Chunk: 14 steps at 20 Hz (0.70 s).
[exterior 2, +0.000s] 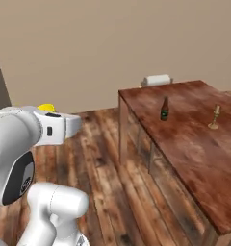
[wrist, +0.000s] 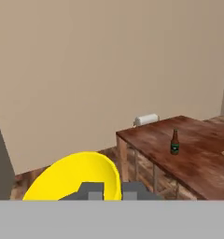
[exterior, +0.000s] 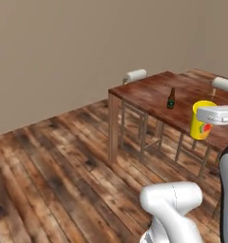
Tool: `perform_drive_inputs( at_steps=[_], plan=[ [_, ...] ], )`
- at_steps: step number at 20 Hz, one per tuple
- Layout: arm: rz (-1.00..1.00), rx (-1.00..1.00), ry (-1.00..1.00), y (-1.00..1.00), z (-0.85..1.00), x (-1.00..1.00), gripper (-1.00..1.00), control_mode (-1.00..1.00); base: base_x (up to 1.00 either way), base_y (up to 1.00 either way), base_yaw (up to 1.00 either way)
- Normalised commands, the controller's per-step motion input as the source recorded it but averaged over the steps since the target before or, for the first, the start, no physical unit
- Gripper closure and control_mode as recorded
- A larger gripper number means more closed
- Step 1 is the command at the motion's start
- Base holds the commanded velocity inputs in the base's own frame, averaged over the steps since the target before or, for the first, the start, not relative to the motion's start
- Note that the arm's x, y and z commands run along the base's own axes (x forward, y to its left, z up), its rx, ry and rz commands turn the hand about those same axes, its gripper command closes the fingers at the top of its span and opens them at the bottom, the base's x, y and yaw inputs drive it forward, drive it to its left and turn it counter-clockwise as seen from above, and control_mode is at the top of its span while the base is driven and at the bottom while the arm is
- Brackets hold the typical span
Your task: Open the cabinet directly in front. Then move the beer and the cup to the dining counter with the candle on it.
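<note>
My gripper (wrist: 111, 191) is shut on the rim of the yellow cup (wrist: 81, 179), and its dark fingertips (wrist: 91, 190) pinch the near wall. The cup (exterior: 201, 122) hangs in the air by the near edge of the dining counter (exterior: 149, 92), with the white hand level at its side. The brown beer (exterior: 171, 98) bottle stands upright on that glossy reddish-brown top, well clear of the cup. In the right base view the beer (exterior 2: 164, 108) is left of the brass candle (exterior 2: 214, 117), and a sliver of cup (exterior 2: 46, 107) shows behind the hand. The cabinet is out of view.
White-backed chairs (exterior: 135, 75) (exterior: 224, 84) are tucked in at the counter's far sides. Bare plank floor (exterior: 63, 161) spreads to the left of the counter. A plain beige wall (exterior: 87, 42) closes the room behind it.
</note>
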Motion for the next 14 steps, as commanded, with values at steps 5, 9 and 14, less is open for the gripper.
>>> perform_drive_inputs(
  at_steps=[5, 9, 14],
  plan=[
    [0.0, 0.0, 0.0, 0.0, 0.0, 0.0, 1.0, 1.0, 0.08, 0.17, -0.64],
    [0.0, 0.0, 0.0, 0.0, 0.0, 0.0, 1.0, 1.0, 0.0, 0.2, -0.56],
    [0.0, 0.0, 0.0, 0.0, 0.0, 0.0, 1.0, 1.0, 0.0, 0.35, -0.52]
  ],
)
